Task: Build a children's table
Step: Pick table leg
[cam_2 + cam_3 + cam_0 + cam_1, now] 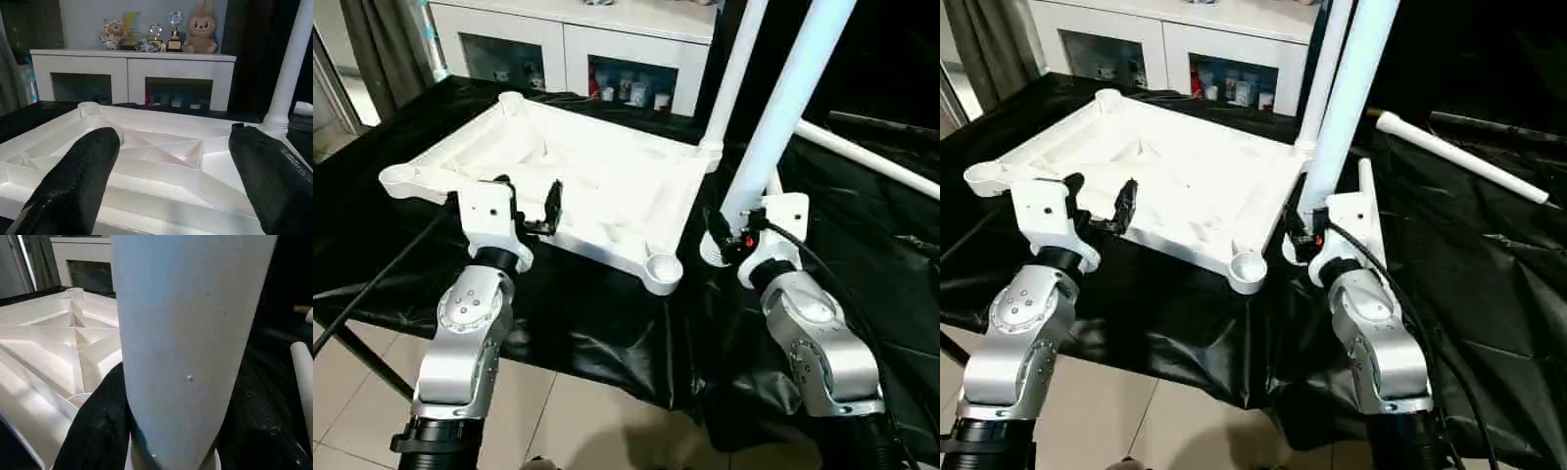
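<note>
Left eye view, nearest first: two silver forearms reach forward over a surface draped in black cloth (607,323). The left tool (530,204) hovers empty at the near edge of the tabletop (597,186), its fingers (78,181) spread wide. The right tool (729,235) grips a leg (783,108), held upright just beside the tabletop's near right corner socket (662,266), which stands empty. The tabletop lies upside down, ribs showing. A second leg (734,73) already stands in the far right corner socket, and a third leg (867,157) lies on the cloth to the right. A white cabinet (578,44) stands behind. To seat the held leg well, keep it vertical, centre its flared end over the empty socket, then screw it in while the left tool steadies the tabletop.
</note>
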Available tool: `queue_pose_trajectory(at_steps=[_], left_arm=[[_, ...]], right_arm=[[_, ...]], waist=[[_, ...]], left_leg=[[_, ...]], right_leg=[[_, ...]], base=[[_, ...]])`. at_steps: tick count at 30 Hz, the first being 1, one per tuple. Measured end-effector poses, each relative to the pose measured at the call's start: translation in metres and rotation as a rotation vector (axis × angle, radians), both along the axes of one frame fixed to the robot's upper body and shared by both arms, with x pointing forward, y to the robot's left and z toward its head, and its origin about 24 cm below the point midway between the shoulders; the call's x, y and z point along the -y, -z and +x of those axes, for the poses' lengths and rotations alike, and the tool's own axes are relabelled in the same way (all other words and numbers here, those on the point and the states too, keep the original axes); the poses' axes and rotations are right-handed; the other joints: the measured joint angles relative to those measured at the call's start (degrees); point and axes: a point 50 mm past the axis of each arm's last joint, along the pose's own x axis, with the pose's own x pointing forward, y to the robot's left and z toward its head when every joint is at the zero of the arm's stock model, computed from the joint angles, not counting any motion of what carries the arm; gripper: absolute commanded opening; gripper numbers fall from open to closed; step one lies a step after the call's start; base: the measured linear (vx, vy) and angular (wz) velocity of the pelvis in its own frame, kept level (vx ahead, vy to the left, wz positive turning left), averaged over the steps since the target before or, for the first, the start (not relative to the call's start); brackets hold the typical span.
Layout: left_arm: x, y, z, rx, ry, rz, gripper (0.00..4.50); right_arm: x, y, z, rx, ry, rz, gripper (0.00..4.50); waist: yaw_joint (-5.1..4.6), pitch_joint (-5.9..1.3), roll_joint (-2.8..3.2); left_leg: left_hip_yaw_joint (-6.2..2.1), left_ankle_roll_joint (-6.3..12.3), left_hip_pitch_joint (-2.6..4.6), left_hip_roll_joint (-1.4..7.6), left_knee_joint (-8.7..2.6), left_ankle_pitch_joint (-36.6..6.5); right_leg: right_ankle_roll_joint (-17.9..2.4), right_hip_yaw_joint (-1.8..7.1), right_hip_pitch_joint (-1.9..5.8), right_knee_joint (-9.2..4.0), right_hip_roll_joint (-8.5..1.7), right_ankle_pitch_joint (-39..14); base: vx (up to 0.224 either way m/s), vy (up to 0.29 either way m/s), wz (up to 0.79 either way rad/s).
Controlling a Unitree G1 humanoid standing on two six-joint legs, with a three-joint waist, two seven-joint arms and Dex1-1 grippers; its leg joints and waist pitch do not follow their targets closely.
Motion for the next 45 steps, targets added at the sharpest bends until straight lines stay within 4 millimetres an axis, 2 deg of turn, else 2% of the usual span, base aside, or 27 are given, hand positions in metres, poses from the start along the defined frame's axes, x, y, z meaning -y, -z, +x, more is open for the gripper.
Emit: queue_pose_trajectory(at_steps=[3, 4, 5, 6, 8, 10, 21, 29, 35, 41, 44, 45], left_arm=[[0.000, 0.001, -0.001, -0.009, -0.002, -0.003, 4.13], [0.002, 0.001, -0.014, -0.081, -0.032, -0.043, 4.13], [-0.001, 0.005, -0.028, -0.128, -0.072, -0.063, 4.13], [-0.006, 0.017, -0.034, -0.209, -0.110, -0.056, 4.13], [-0.007, 0.020, -0.034, -0.243, -0.129, -0.048, 4.13], [-0.007, 0.017, -0.034, -0.233, -0.131, -0.048, 4.13], [-0.005, 0.003, -0.033, -0.209, -0.114, -0.072, 4.13], [-0.002, -0.010, -0.012, -0.118, -0.094, -0.008, 4.13], [0.002, 0.000, -0.005, -0.172, -0.024, 0.029, 4.13], [0.007, 0.001, -0.005, -0.175, 0.007, 0.036, 4.13], [0.033, -0.002, 0.016, -0.138, 0.486, 0.261, 4.13], [0.047, -0.005, 0.021, -0.113, 0.698, 0.351, 4.13]], right_arm=[[0.001, 0.000, -0.001, -0.002, 0.003, -0.002, 1.89], [0.006, -0.006, -0.016, -0.001, 0.035, -0.014, 1.89], [0.011, -0.008, -0.028, 0.004, 0.060, -0.018, 1.89], [0.015, -0.012, -0.028, 0.010, 0.092, -0.016, 1.89], [0.018, -0.021, -0.024, 0.039, 0.115, -0.011, 1.89], [0.017, -0.026, -0.024, 0.060, 0.109, -0.008, 1.89], [0.009, -0.030, -0.026, 0.051, 0.091, 0.020, 1.89], [0.006, -0.027, -0.021, 0.061, 0.079, 0.067, 1.89], [0.013, -0.021, -0.019, 0.031, 0.130, 0.065, 1.89], [0.013, -0.020, -0.019, 0.028, 0.130, 0.065, 1.89], [0.019, -0.024, -0.007, 0.033, 0.050, -0.004, 1.89], [0.022, -0.029, -0.003, 0.053, 0.014, -0.029, 1.89]], waist=[[0.00, 0.00, 0.00], [0.16, -0.02, -0.13], [0.29, -0.01, -0.15], [0.03, -0.07, -0.29], [-0.05, -0.06, -0.59], [-0.03, -0.10, -0.59], [-0.06, -0.11, -0.59], [-0.08, -0.16, -0.60], [0.00, -0.24, -0.37], [-0.03, -0.21, -0.26], [0.73, -0.06, -0.02], [1.19, -0.07, 0.17]], left_leg=[[0.00, 0.00, 0.00, 0.00, 0.00, 0.00], [0.03, 0.00, -0.17, 0.00, -0.04, 0.00], [0.09, 0.07, -0.13, 0.02, -0.14, -0.05], [0.14, 0.19, 0.09, 0.01, -0.05, -0.16], [0.11, 0.13, -0.02, 0.02, -0.03, -0.12], [0.09, 0.12, 0.09, 0.01, -0.03, -0.11], [-0.18, 0.13, 0.05, -0.05, 0.16, -0.11], [-0.27, 0.13, -0.01, -0.07, 0.16, -0.11], [-0.27, 0.13, -0.08, -0.09, 0.09, -0.11], [-0.19, 0.13, -0.03, -0.09, 0.09, -0.11], [-0.22, 0.14, -0.04, -0.15, 0.03, -0.10], [-0.20, 0.15, 0.01, -0.21, 0.01, -0.09]], right_leg=[[0.00, 0.00, 0.00, 0.00, 0.00, 0.00], [0.01, 0.00, -0.17, -0.07, 0.00, -0.04], [0.04, 0.07, 0.06, 0.00, -0.05, -0.30], [0.06, 0.13, 0.19, 0.16, -0.02, -0.49], [0.09, 0.08, -0.04, 0.14, 0.03, -0.35], [0.11, 0.06, 0.14, 0.12, 0.03, -0.33], [0.30, -0.01, 0.20, -0.12, 0.02, -0.21], [0.33, -0.03, 0.20, -0.13, 0.02, -0.20], [0.27, 0.03, 0.15, -0.04, 0.03, -0.20], [0.22, 0.13, 0.15, -0.03, 0.04, -0.21], [0.29, 0.12, 0.15, -0.12, 0.03, -0.12], [0.30, 0.18, 0.23, -0.18, -0.03, -0.10]], base=[[0.000, 0.000, 0.00], [0.000, 0.000, 0.00], [0.000, 0.000, 0.00], [0.000, 0.000, 0.00], [0.000, 0.000, 0.00], [0.000, 0.000, 0.00], [0.000, 0.000, 0.00], [0.000, 0.000, 0.00], [0.000, 0.000, 0.00], [0.000, 0.000, 0.00], [0.000, 0.000, 0.00], [0.000, 0.000, 0.00]])
